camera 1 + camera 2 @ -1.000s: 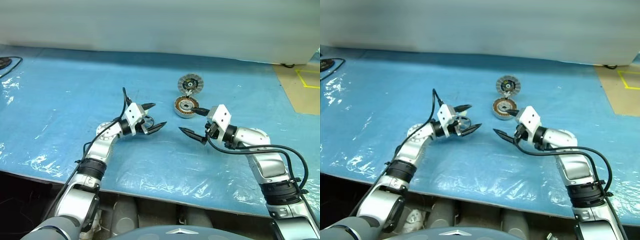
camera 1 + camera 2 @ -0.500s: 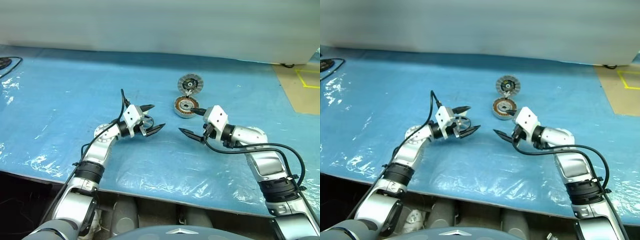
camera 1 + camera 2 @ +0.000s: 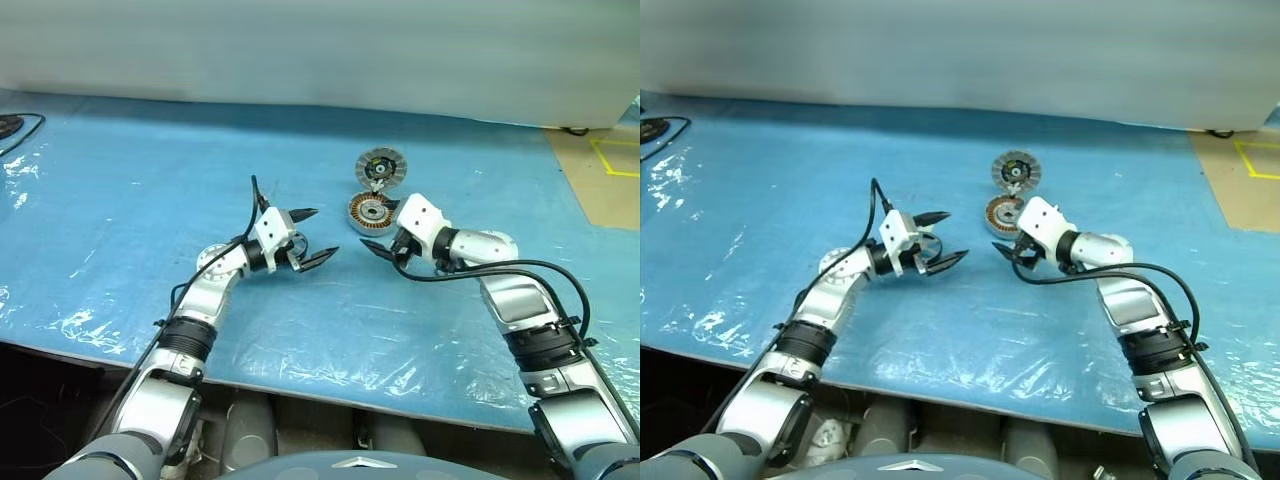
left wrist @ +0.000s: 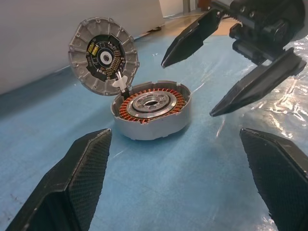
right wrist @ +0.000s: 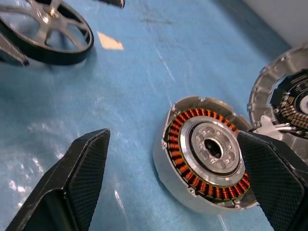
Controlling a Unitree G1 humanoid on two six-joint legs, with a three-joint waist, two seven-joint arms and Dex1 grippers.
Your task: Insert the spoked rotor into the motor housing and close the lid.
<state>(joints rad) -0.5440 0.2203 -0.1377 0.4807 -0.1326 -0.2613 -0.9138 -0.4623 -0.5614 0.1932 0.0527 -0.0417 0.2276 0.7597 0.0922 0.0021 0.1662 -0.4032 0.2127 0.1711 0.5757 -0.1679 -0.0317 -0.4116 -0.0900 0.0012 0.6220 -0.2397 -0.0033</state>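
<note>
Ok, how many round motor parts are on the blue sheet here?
3: the copper-wound motor housing mid-sheet, its open lid standing up just behind it, and the spoked rotor by the left end effector. None seems hidden.

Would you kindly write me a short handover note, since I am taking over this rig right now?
Left gripper: jaws wide open, nothing between them, aimed at the housing.
Right gripper: jaws open and empty, close beside the housing, not gripping it.
Housing: on the blue sheet, copper windings showing, its centre unfilled.
Lid: standing open at the housing's far edge.
Spoked wheel: appears to lie on the sheet by the left gripper, outside the housing.
Done: nothing yet.
Left: pick up the wheel, seat it in the housing, fold the lid shut.
</note>
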